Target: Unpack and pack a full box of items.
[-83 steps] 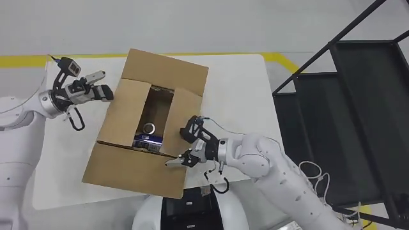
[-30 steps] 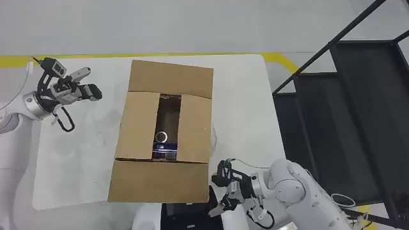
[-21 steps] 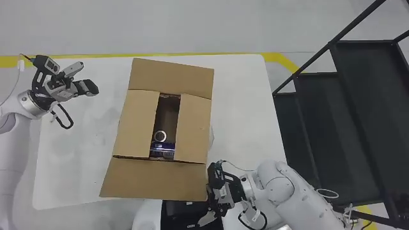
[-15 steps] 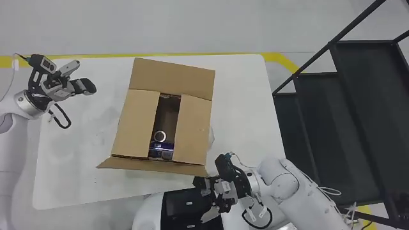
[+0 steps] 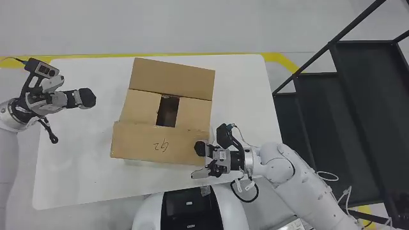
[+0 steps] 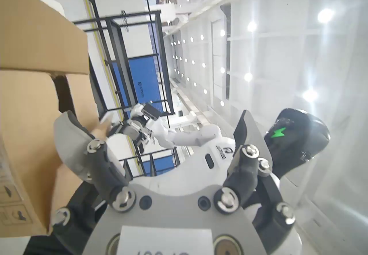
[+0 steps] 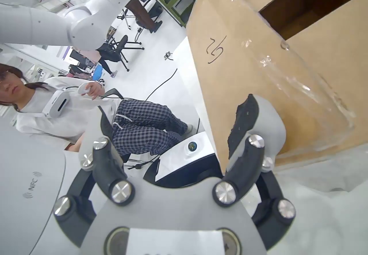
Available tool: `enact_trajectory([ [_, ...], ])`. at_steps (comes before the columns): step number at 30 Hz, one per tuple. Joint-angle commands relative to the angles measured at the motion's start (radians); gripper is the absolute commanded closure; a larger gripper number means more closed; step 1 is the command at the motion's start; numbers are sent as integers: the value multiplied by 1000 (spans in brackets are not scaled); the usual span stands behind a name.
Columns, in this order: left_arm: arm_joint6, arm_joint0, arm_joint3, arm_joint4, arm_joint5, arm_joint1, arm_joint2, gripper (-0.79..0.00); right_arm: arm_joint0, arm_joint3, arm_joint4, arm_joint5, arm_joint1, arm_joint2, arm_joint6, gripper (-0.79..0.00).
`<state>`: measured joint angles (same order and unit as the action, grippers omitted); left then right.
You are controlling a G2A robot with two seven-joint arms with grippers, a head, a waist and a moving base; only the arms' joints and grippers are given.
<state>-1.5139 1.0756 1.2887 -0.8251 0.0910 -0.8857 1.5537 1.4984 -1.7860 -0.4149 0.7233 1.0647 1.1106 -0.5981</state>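
Cardboard box [image 5: 169, 80] on white table [image 5: 238, 89], yellow floor line [image 5: 284, 59], black shelf rack, left gripper [image 5: 89, 97], right gripper [image 5: 197, 160], jaws apart.

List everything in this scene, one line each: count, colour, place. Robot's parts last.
Box: one, brown, middle of the table.
Near flap: one, brown, folded up over the opening.
Table: one, white, under the box.
Shelf rack: one, black, beside the table.
Floor line: one, yellow, beyond the table.
Left arm: one, white, apart from the box, jaws open.
Right arm: one, white, at the near flap's corner, jaws open.
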Motion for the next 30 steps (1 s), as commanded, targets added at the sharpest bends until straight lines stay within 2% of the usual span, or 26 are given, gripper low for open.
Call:
enact_trajectory([
  [1,-22,17,28,28,-25,4,-24,-785,-6,-2,-36,-24,2,-9,17,-785],
  [5,-22,47,77,87,-42,13,-107,-785,-16,0,-72,-46,4,-18,46,-785],
  [11,-22,49,101,101,-49,33,-201,-785,-21,-2,-94,-57,3,-19,64,-785],
  [16,-22,20,50,211,-9,54,-240,-785,-28,-2,-100,-62,1,-10,75,-785],
  [23,-22,-19,-7,280,35,55,-270,-785,-33,6,-92,-64,-8,67,150,-785],
  [30,-22,-33,-15,282,39,56,-279,-785,-117,106,-64,-165,-6,126,188,-785],
])
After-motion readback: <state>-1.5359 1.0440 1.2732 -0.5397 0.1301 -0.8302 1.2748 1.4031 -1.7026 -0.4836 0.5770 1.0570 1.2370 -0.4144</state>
